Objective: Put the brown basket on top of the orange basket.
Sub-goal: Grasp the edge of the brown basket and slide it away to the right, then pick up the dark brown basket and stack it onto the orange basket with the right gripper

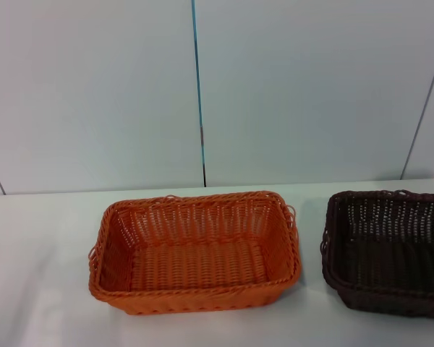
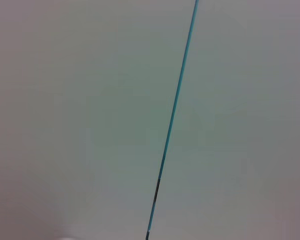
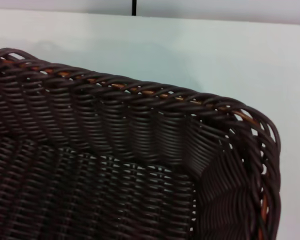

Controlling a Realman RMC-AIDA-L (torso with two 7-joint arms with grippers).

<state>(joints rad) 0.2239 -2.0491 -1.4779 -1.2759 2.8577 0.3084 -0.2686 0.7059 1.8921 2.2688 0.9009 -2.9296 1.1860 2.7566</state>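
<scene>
Head cam looks forward and down at the white table (image 1: 43,238) and back wall (image 1: 94,87), right wrist cam sits close over the brown basket (image 1: 387,249) corner, and left wrist cam just faces that wall.

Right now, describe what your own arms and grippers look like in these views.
Neither arm nor gripper shows in any view, so colours, shapes, cables and markings cannot be described. The head view holds only the orange basket and the brown basket on the white table. The right wrist view shows the brown basket's braided rim; the left shows the wall.
</scene>
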